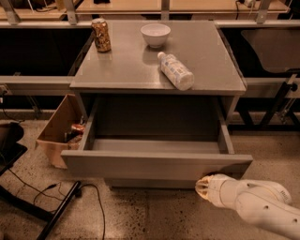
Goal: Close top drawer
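Speckled floor surrounds the grey metal desk [126,70]; its top drawer [154,165], a deep rectangular tray, juts toward the camera, its flat front running left-right. The rounded white pincer [204,186] sits below the drawer's right corner; I cannot tell its grip.

A lab or workshop: speckled floor [154,215], grey metal table [126,70], wooden benches [122,7] on metal frames far behind, loose cables [93,201] and a cardboard box [54,133] at left. The gripper [202,188] hangs near right, just below the drawer [154,164] front.
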Controlling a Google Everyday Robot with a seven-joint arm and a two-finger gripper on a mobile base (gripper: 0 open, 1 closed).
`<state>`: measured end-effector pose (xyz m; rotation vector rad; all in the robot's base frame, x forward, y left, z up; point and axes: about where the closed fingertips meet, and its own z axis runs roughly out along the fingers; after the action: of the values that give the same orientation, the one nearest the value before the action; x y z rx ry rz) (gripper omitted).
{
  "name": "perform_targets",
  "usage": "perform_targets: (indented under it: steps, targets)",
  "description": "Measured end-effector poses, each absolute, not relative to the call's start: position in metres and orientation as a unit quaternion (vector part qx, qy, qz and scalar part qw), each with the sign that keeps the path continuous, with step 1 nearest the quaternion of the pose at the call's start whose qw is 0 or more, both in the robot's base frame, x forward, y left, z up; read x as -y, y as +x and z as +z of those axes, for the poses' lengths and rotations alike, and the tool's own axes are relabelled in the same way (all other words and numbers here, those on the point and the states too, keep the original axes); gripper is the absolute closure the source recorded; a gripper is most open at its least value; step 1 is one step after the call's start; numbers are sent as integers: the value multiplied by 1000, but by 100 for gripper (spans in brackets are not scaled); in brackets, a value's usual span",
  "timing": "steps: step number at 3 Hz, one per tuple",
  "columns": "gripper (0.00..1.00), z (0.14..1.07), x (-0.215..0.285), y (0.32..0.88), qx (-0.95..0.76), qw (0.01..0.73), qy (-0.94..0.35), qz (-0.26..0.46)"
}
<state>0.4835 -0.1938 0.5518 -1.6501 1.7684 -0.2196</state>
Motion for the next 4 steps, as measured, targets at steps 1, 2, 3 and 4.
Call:
perform_targets:
  steps: [1,2,3,4]
  targets:
    - [100,552,194,482,-682,349,-637,-85]
    - [100,556,193,509,-675,357,-640,-89]
    - [100,556,186,530,-667,361,-646,-86]
    - [100,570,187,571,-655,372,-651,-96]
